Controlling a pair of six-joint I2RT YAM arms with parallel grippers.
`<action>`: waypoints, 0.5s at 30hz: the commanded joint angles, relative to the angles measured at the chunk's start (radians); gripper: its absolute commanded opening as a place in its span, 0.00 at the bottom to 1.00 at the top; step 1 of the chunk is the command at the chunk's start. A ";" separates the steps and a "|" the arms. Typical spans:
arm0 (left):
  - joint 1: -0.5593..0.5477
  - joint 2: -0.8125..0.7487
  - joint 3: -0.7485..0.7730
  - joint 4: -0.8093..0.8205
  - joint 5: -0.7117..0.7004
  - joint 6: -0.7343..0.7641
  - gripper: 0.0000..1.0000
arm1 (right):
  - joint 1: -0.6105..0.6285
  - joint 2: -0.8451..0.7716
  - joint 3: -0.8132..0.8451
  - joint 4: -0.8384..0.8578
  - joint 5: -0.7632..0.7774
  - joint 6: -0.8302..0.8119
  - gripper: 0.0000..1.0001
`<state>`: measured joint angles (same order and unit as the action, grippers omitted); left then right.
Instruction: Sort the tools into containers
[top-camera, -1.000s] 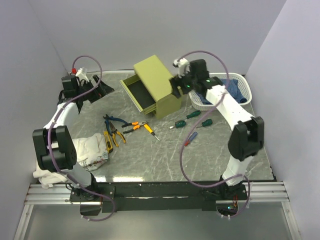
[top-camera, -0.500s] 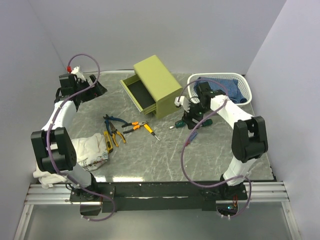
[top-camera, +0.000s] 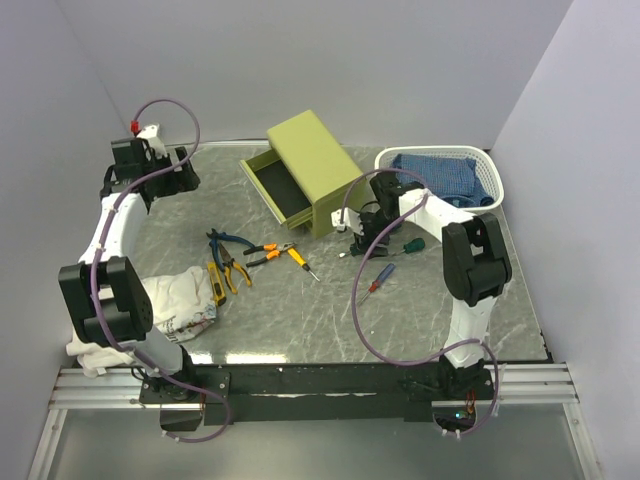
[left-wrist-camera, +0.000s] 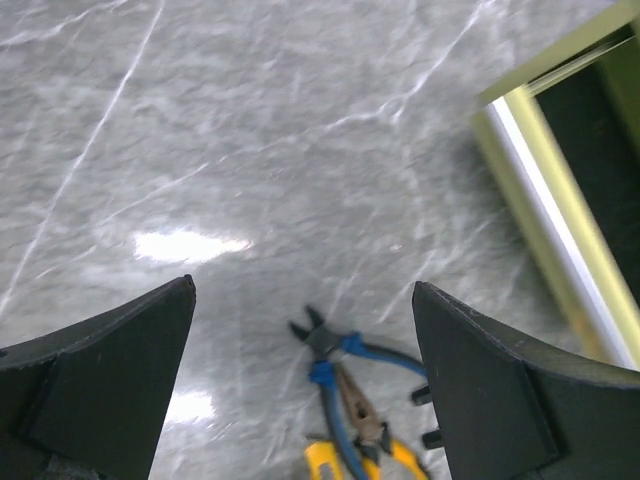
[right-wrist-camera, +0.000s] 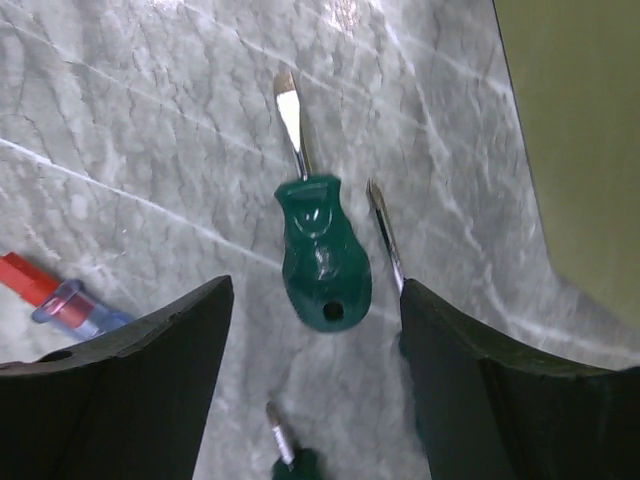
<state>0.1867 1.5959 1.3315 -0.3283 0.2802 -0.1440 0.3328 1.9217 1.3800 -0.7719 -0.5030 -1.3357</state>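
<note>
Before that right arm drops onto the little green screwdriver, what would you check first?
1. Right gripper open: ok, its fingers stand apart.
2. Green screwdriver between the fingers: ok, its stubby handle lies about midway in the wrist view.
3. Room around it: not ok, a second screwdriver lies close beside its handle, on the cabinet side.
4. Drawer open to receive it: ok, pulled out of the olive cabinet.
5. Left gripper out of the way: ok, open, at the far left of the table.
6. Height above the table: cannot tell.
</note>
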 joint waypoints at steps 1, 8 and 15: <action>0.003 -0.054 -0.014 -0.034 -0.079 0.090 0.97 | 0.011 0.014 0.004 0.034 -0.039 -0.079 0.74; -0.004 -0.091 -0.052 -0.019 -0.105 0.116 0.96 | 0.038 0.039 -0.022 0.023 0.010 -0.111 0.44; 0.000 -0.146 -0.103 0.025 -0.033 0.095 0.97 | 0.075 0.054 -0.012 0.016 0.076 -0.071 0.41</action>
<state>0.1860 1.5127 1.2438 -0.3485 0.2001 -0.0597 0.3748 1.9415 1.3727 -0.7444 -0.4683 -1.4220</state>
